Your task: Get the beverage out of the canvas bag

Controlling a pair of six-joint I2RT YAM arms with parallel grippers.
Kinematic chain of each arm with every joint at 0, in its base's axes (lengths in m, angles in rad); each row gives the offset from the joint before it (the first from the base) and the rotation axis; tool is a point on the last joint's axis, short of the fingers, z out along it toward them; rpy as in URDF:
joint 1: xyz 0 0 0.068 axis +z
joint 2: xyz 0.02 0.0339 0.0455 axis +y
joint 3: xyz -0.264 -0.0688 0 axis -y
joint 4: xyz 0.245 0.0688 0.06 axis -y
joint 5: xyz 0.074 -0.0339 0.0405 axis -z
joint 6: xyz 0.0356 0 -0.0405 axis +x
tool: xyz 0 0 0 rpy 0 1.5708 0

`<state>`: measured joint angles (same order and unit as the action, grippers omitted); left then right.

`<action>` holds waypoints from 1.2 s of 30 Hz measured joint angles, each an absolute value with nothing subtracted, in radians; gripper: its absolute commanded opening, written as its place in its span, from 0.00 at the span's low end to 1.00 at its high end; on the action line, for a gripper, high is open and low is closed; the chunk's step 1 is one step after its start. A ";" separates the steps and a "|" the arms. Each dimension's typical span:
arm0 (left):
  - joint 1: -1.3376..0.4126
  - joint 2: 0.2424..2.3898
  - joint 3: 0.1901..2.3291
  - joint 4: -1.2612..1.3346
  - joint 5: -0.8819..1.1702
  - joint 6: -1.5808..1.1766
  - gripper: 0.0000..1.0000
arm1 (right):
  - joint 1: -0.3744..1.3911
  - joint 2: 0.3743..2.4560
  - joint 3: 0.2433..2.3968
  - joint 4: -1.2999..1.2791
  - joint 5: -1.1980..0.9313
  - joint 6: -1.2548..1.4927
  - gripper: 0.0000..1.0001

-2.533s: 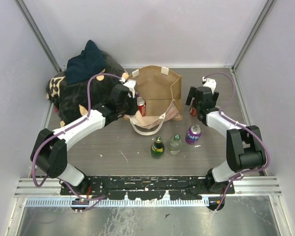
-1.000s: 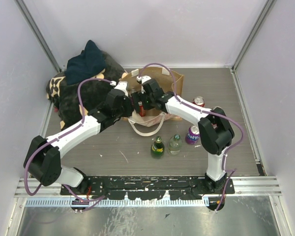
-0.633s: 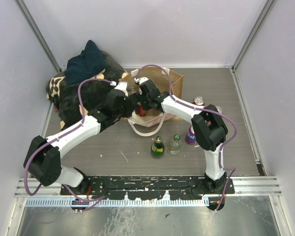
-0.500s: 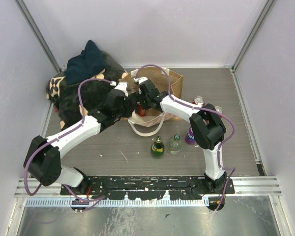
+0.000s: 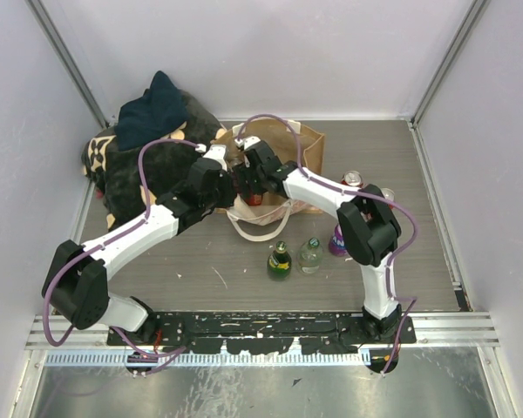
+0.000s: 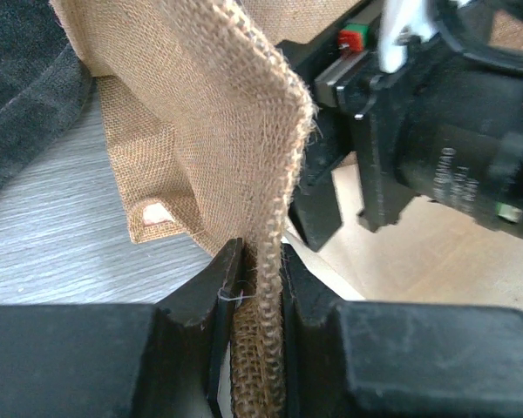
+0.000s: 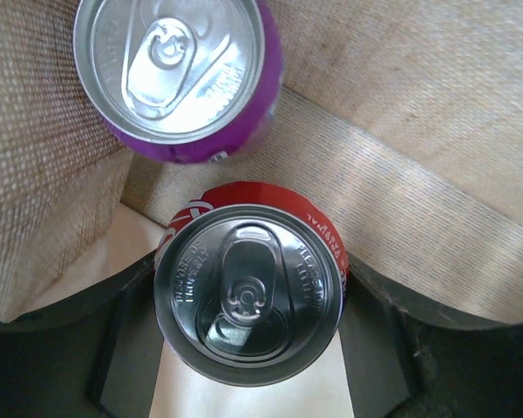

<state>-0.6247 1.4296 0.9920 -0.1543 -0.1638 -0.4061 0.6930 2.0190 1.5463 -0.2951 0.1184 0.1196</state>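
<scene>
The tan canvas bag (image 5: 296, 148) stands open at the back middle of the table. My left gripper (image 5: 230, 179) is shut on the bag's near-left rim; in the left wrist view the burlap edge (image 6: 260, 261) is pinched between its jaws. My right gripper (image 5: 247, 185) reaches down inside the bag. In the right wrist view a red can (image 7: 248, 292) stands upright between its fingers, which press against both sides of it. A purple can (image 7: 179, 74) stands beside it on the bag's floor, apart from the fingers.
A green bottle (image 5: 279, 261), a clear bottle (image 5: 309, 255) and a purple can (image 5: 338, 239) stand in front of the bag. A red can (image 5: 353, 178) stands to its right. A black patterned bag (image 5: 131, 174) under a dark blue cloth (image 5: 152, 109) lies at the back left.
My right arm has swung from the right side of the table over to the bag, and its gripper has gone down inside around the red can. My left gripper has kept its hold on the rim.
</scene>
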 measured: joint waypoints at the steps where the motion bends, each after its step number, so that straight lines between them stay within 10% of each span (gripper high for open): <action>1: -0.625 1.430 0.992 -0.154 -0.163 -0.406 0.00 | 0.693 2.008 1.546 -0.309 0.127 0.112 0.01; 24: -0.626 1.436 0.995 -0.146 -0.163 -0.405 0.00 | 0.662 1.042 1.201 -0.315 0.900 0.010 0.01; 36: -0.627 1.450 1.006 -0.148 -0.150 -0.397 0.00 | 0.403 0.910 0.924 -0.575 0.809 0.242 0.01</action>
<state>-0.6266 1.4498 1.0061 -0.1478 -0.1505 -0.3973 0.4034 0.9100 0.9241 -0.5755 0.8085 0.2424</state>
